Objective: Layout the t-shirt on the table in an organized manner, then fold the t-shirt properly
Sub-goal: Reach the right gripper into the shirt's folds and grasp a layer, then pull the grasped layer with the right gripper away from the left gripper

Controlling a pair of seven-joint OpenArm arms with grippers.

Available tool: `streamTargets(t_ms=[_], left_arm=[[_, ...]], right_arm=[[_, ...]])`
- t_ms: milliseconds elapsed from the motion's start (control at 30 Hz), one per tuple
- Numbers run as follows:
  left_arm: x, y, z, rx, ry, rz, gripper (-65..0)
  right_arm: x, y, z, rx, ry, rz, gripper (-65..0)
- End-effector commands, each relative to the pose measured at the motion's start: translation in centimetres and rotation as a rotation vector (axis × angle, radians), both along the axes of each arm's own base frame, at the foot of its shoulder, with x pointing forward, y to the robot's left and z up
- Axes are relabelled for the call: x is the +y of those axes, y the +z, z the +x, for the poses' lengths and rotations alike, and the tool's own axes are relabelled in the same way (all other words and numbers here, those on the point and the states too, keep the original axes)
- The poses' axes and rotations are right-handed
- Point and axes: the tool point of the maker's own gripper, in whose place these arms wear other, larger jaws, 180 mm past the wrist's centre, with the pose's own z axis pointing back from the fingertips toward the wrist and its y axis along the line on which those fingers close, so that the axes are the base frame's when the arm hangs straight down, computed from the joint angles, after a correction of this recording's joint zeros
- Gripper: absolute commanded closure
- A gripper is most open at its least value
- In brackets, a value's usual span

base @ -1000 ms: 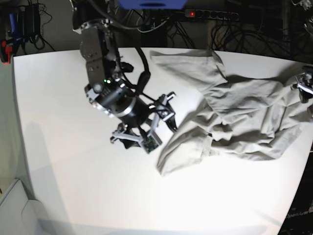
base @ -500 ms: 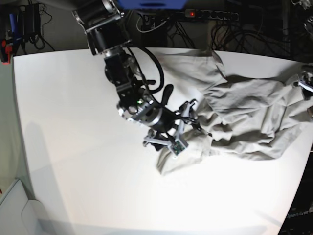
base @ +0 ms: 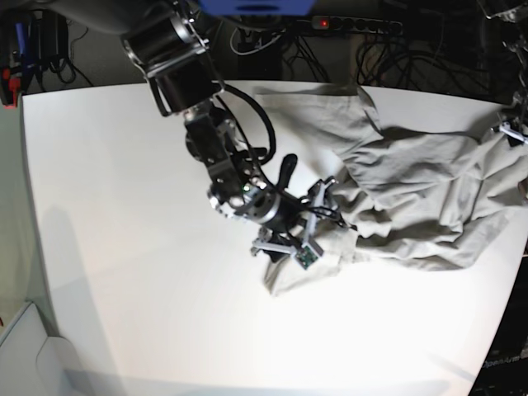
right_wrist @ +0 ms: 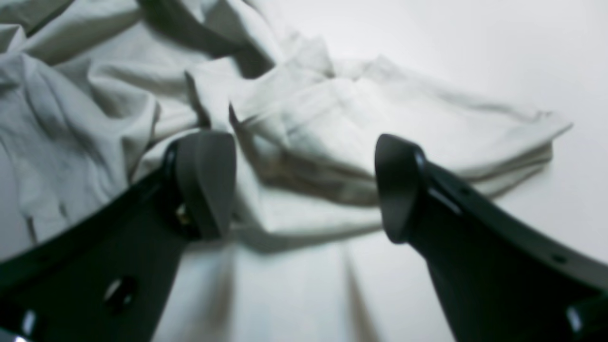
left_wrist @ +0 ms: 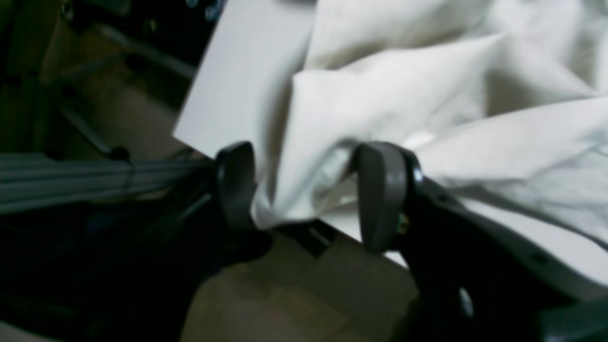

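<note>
The pale grey-beige t-shirt lies crumpled on the right half of the white table. My right gripper hangs open just over the shirt's front-left corner. In the right wrist view its fingers straddle a folded flap of the t-shirt without touching it. At the table's right edge my left gripper hangs part open at the shirt's edge. In the left wrist view a bunch of the t-shirt shows between its parted fingers, and the gripper hangs past the table edge.
A power strip and tangled cables lie behind the table's far edge. The right arm's dark links reach in from the back left. Bare table shows beyond the flap.
My right arm has swung right across the bare table, and its open gripper now hangs over the shirt's front-left corner. The left gripper has stayed at the right edge.
</note>
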Motion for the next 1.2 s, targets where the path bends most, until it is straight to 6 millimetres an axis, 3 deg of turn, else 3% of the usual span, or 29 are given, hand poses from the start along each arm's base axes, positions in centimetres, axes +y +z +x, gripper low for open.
streamTargets(t_ms=[0, 200, 300, 667, 900, 1033, 1167], left_arm=[[0.8, 1.5, 1.2, -0.046, -0.006, 0.032, -33.9], [0.8, 0.8, 1.4, -0.044, 0.008, 0.009, -33.9], [0.0, 0.6, 2.4, -0.041, -0.021, 0.001, -33.9], [-1.2, -0.2, 2.4, -0.033, -0.032, -0.022, -33.9], [-1.4, -0.4, 2.3, -0.03, -0.031, -0.029, -33.9], [-1.4, -0.4, 2.3, -0.028, -0.031, -0.029, -33.9], [-1.4, -0.4, 2.3, -0.028, -0.031, -0.029, -33.9]], right_arm=[[0.8, 2.4, 1.3, -0.057, 0.005, 0.048, -46.1], [0.9, 1.5, 2.1, -0.057, 0.002, 0.071, -46.1], [0.9, 1.1, 2.0, -0.055, 0.0, 0.084, -46.1], [0.8, -0.7, 2.5, -0.046, -0.012, 0.126, -45.8], [0.8, 0.5, 3.3, -0.083, -0.016, 0.15, -45.6], [0.8, 0.6, 3.4, -0.088, -0.016, 0.153, -39.3], [0.8, 1.0, 3.8, -0.095, -0.013, 0.146, -26.8]])
